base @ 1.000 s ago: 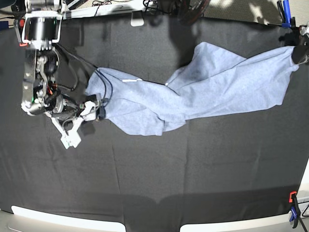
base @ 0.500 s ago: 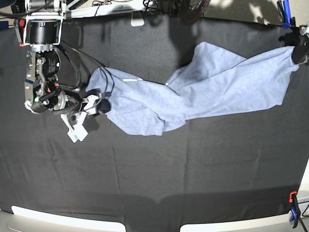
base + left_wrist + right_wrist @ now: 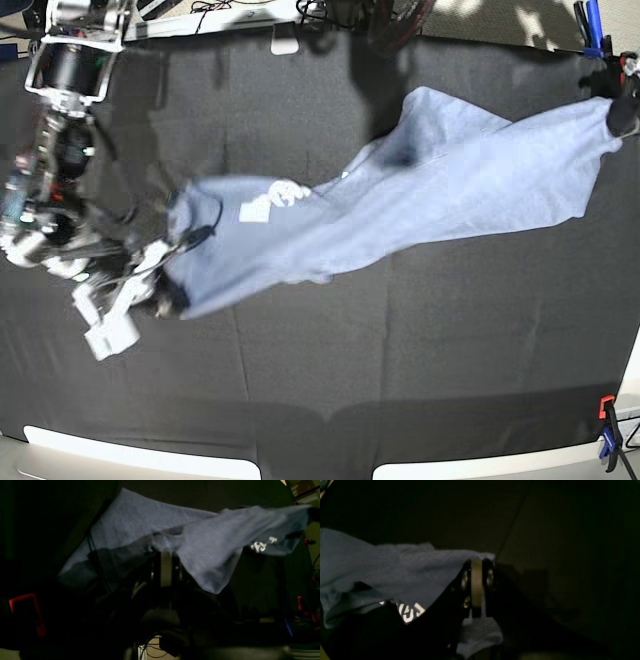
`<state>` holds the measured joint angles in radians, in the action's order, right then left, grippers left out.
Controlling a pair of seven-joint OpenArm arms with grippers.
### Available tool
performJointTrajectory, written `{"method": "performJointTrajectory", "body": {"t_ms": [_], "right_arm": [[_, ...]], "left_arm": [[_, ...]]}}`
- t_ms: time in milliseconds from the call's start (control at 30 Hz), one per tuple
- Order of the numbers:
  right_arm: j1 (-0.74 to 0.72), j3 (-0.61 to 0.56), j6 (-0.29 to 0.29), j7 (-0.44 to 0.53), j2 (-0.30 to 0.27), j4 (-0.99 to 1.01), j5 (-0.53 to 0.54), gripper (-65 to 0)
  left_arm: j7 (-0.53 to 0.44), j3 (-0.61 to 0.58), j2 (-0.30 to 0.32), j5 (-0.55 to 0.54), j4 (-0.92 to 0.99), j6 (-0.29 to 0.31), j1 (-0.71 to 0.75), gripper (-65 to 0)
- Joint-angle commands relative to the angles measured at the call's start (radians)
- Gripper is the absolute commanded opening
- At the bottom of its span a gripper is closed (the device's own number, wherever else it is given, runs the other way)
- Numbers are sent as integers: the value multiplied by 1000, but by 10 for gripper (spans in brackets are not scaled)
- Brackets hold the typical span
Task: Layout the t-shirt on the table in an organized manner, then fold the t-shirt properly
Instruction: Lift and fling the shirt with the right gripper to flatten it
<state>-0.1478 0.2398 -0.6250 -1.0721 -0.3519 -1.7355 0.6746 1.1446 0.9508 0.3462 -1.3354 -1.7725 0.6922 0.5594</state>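
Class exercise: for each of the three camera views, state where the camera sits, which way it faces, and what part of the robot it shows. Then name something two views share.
Base: overhead, facing down on the black fabric table; shows the right arm and right tool.
Left wrist: on the left arm, looking along its shut left tool gripping the light blue-grey cotton t-shirt.
Right wrist: on the right arm, looking along its tool, clamped on the shirt's edge.
Shared: both wrist views show the shirt's white lettering.

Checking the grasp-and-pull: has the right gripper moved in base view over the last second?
Yes. The right gripper, shut on the t-shirt, has pulled toward the table's near white rim, dragging that end with it.
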Motion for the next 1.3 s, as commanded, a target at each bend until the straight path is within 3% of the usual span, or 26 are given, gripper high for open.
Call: {"method": "performJointTrajectory", "body": {"t_ms": [0,167,300,433,467,633,833,967,1100,1267], "right_arm": [[-18,12,-3,24,-14,-25,10,-650],[-18,15,-3,35,-14,-37,10,-650],[-18,15,-3,34,-14,-37,10,-650],[-18,15,-3,44,-14,-37,10,-650],[-18,15,-3,47,-14,-37,10,-650],[-15,-21,2,49,-13,-35,-17,-650],[-21,-106,43,155,-11,2,-163,-650],[-93,-213,118,232,-11,110,-315,-650],[-286,-303,216,248,-11,227,-413,-650],[-562,-294,290,237,-11,285,-474,-650]], "left_arm": [[-29,10,17,-28,-13,6,5,-650],[-195,10,36,-21,-14,6,-10,-650],[-206,10,101,55,-14,6,-95,-650],[-315,7,169,159,-14,6,-187,-650],[-335,-5,185,187,-13,-18,-210,-650],[-409,-226,250,346,15,-67,-305,-650],[-514,-487,253,547,151,-148,-514,-650],[-569,-576,253,577,320,-166,-682,-650],[-563,-597,257,578,460,-173,-881,-650],[-526,-597,323,614,490,-174,-1146,-650]]}}
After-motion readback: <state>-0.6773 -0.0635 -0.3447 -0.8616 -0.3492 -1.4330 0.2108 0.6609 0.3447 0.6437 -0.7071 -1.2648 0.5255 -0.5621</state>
